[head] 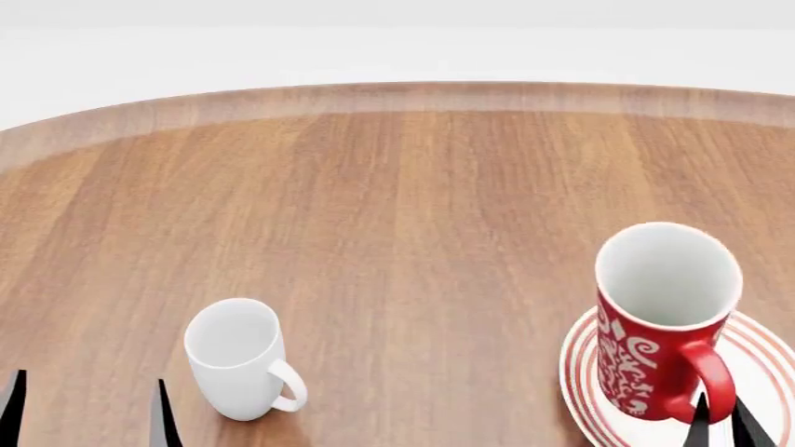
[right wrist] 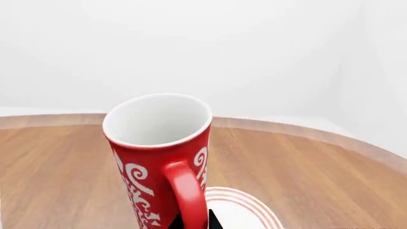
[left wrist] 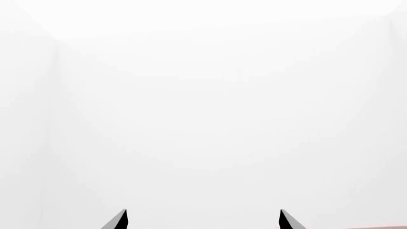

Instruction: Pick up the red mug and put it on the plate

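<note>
Below, at the lower right corner of the head view, my right gripper shows only as two dark fingertips set close on either side of the handle of the red mug; they appear closed on the handle. In the right wrist view the same tips peek out from behind the handle at the bottom centre, with the mug filling the middle of the frame, its white inside facing up.

The mug is upright over the plate, toward the plate's left side, at the lower right of the head view; whether its base touches the plate I cannot tell.

My left gripper sits at the lower left corner of the head view, fingertips spread apart and holding nothing. In the left wrist view these tips point at a blank white wall.

A plain white mug stands upright just right of my left gripper, handle toward the right, well apart from the plate. The white mug and the plate rest on the round wooden table.
</note>
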Robot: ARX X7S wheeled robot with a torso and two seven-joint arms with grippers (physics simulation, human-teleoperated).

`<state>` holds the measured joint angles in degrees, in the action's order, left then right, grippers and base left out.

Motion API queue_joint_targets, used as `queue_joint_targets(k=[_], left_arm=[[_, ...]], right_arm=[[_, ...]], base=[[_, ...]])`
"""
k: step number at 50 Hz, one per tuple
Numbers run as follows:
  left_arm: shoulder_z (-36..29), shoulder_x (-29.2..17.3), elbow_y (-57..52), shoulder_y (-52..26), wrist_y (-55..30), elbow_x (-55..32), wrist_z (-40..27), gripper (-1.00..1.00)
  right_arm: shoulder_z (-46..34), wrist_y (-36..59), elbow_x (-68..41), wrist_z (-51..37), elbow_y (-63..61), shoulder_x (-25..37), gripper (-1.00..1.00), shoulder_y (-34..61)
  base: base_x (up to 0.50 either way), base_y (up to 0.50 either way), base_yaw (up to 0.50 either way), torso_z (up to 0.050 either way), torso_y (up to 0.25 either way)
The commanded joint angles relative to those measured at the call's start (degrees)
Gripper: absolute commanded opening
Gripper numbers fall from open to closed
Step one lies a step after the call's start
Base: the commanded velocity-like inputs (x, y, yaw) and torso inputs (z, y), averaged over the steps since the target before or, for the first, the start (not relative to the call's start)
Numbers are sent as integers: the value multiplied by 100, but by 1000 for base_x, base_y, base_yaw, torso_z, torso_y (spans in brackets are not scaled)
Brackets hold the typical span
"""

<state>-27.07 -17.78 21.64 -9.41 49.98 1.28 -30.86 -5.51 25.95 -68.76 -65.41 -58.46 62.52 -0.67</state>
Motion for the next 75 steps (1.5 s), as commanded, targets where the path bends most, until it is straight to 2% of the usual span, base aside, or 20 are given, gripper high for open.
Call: queue_joint_targets(k=[1,16,32,35,37,38,42,48,60,67,75], left_arm=[[-6,-1,20,-9,38,11,-26,100],[-17,-4,32,-16,61,7,-45,100],[-36,-13,35,-22,68,2,-62,100],[-48,-21,20,-20,38,-14,-50,100],[-53,-22,8,-15,16,-45,-47,100],[-56,-23,10,-16,20,-49,-44,100],[-67,-31,3,-18,5,-47,-38,100],[-75,-37,-5,-18,-9,-47,-41,100],[-80,-40,-5,-20,-10,-44,-64,100],[-88,-45,-10,-20,-19,-48,-70,100],[-94,-48,-6,-24,-11,-42,-82,100]], right_arm=[[217,-21,-500,-343,54,297,-100,322],[707,-340,-937,-482,164,600,-100,116],[680,-296,-885,-491,165,622,-100,193],[754,-356,-749,-236,505,606,-100,265],[718,-198,-769,23,828,850,-100,506],[874,-393,-635,224,881,740,-100,407],[615,-79,-855,751,1442,1032,-100,1110],[352,173,-981,1333,1969,1080,-100,1724],[-197,713,-1191,2155,2691,802,-100,2737],[-599,1001,-623,2845,3084,589,-100,3394],[-843,1513,-591,3247,3674,445,-100,4297]], base=[[0,0,0,0,0],[0,0,0,0,1],[0,0,0,0,0],[0,0,0,0,0],[0,0,0,0,0],[0,0,0,0,0],[0,0,0,0,0],[0,0,0,0,0],[0,0,0,0,1],[0,0,0,0,0],[0,0,0,0,0]])
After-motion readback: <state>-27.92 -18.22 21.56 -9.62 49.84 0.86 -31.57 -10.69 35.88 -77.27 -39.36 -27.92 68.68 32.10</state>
